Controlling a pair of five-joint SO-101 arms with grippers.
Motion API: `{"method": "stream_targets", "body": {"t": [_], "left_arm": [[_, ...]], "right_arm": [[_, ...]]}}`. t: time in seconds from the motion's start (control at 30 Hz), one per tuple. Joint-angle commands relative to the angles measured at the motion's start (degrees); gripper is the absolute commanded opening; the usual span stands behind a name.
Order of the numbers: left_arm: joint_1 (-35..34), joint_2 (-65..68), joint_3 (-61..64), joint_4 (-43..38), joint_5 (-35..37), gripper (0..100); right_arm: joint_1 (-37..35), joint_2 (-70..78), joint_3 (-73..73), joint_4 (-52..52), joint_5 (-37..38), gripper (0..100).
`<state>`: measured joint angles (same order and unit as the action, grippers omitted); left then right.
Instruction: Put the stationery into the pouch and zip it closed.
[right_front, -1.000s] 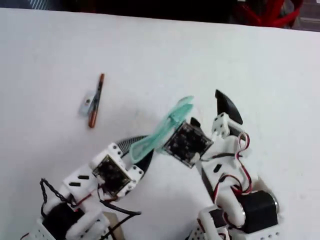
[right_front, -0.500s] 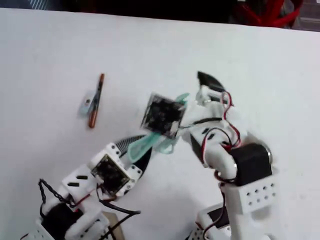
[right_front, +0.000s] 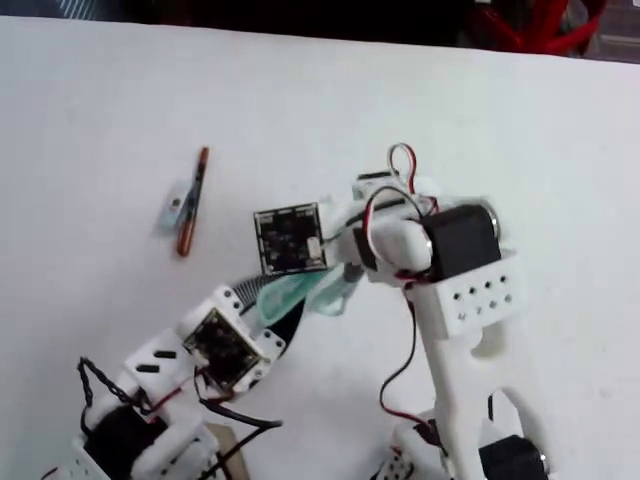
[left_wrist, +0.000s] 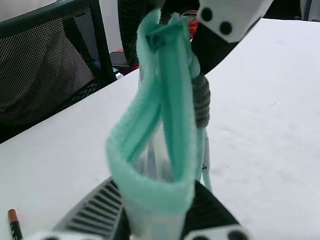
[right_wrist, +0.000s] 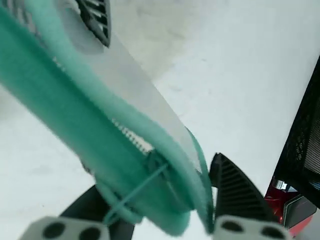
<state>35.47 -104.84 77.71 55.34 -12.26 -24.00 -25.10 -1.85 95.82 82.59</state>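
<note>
A clear pouch (right_front: 300, 293) with a teal zip band hangs above the table between both arms. My left gripper (right_front: 262, 300) is shut on its near end, and the pouch (left_wrist: 160, 125) rises from between the jaws as a folded loop. My right gripper (right_front: 340, 285) is shut on the far zip end; the teal band (right_wrist: 100, 125) runs between its black fingers (right_wrist: 232, 190). In the left wrist view the right gripper (left_wrist: 210, 35) sits at the pouch's far end. A brown pen (right_front: 192, 200) and a small grey eraser (right_front: 174, 208) lie on the table to the left.
White table (right_front: 520, 130) with free room behind and to the right. A black mesh chair (left_wrist: 50, 65) stands beyond the table edge. Red cabling (right_front: 540, 25) sits at the back right. The pen's end (left_wrist: 14, 226) lies close to the left gripper.
The right arm has swung up and over to the left, carrying the pouch's far end toward the left gripper. The pouch now bunches into a short loop. The left arm stayed put.
</note>
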Motion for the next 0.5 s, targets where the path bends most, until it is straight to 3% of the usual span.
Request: {"method": "stream_targets", "body": {"t": [0.0,0.07,0.23,0.37,0.47], "left_arm": [[-5.41,0.48,-1.58,-1.93,-0.44,2],[-7.52,0.48,-1.49,-3.25,-0.35,2],[-8.13,0.48,-1.49,-3.43,-0.09,7],[-8.75,0.48,-1.41,-2.99,9.14,19],[-10.68,0.48,-1.41,-2.64,12.48,23]], "right_arm": [[1.19,0.75,-1.67,0.66,3.87,9.0],[0.75,1.01,-1.49,1.36,3.96,1.6],[-0.66,-0.13,-1.41,2.68,3.96,1.9],[-1.36,-0.75,0.35,2.68,3.6,1.9],[-2.51,-0.48,-0.18,2.51,-1.58,1.9]]}}
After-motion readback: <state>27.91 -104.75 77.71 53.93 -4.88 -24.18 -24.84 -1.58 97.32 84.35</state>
